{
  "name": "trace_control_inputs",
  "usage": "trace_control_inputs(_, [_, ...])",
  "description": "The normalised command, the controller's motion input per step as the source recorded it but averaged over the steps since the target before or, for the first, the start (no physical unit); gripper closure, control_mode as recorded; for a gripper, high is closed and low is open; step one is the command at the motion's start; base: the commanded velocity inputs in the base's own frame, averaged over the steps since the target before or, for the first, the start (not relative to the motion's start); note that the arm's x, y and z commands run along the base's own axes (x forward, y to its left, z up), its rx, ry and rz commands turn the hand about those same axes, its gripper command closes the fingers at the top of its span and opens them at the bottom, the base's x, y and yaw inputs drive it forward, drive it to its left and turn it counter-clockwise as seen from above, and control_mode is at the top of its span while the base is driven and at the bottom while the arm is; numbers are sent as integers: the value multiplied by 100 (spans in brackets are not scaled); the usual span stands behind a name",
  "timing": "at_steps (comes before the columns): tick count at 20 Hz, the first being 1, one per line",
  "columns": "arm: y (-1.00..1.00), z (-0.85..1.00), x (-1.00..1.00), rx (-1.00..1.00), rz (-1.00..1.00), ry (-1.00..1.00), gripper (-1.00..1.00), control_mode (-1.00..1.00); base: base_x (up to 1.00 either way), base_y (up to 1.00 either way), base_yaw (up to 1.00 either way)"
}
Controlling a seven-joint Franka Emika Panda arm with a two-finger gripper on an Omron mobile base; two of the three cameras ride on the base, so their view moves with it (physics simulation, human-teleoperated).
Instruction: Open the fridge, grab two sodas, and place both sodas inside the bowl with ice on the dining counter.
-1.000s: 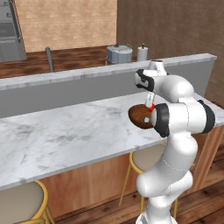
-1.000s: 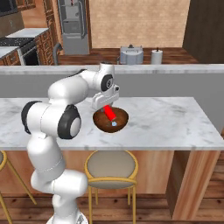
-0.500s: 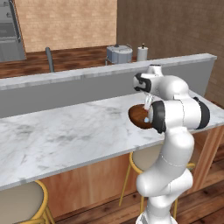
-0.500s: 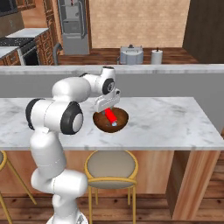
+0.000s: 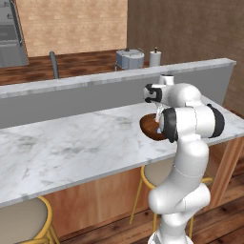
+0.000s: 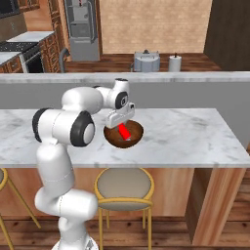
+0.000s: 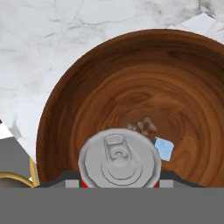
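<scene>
Where the arm bends forward over the dining counter (image 5: 71,152) in the left base view, its hand hangs above the bowl (image 5: 148,126), which sits toward the counter's right end, nearer the front edge than the grey ledge (image 5: 95,95) behind. The arm's upper links cover only the right part of the bowl here, but the gripper's fingers cannot be made out. A grey pot (image 5: 129,58) and a white roll (image 5: 155,58) stand on the far counter beyond the ledge, and the fridge (image 5: 10,38) shows at the top left corner of the room. Stools (image 5: 24,221) sit under the counter's front edge.

In the right base view the gripper (image 6: 122,126) points down into the bowl (image 6: 124,135) (roughly at the middle of the counter's (image 6: 195,136) length from this side), and the red can (image 6: 124,131) is between its fingers, tilted, its lower end down inside the bowl.

In the hand view the can's silver top (image 7: 119,158) faces the camera, gripped on both sides by the widely parted fingers, with red showing just beside them. The can is over the bowl's (image 7: 131,87) inside, near the rim closest to the camera. The ice (image 7: 164,148) lies on the bowl's floor just beside the can, apart from it or touching, I cannot tell.
</scene>
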Motion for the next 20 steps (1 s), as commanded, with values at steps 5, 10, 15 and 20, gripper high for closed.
trace_control_inputs(5, [0, -19, 16, 0, 0, 0, 100, -100, 0, 0, 0])
trace_control_inputs(10, [0, -19, 14, 0, 0, 0, 100, -100, 0, 0, 0])
trace_control_inputs(15, [0, -15, 18, 0, 0, 0, 100, -100, 0, 0, 0])
trace_control_inputs(20, [0, -16, 18, 0, 0, 0, 100, -100, 0, 0, 0])
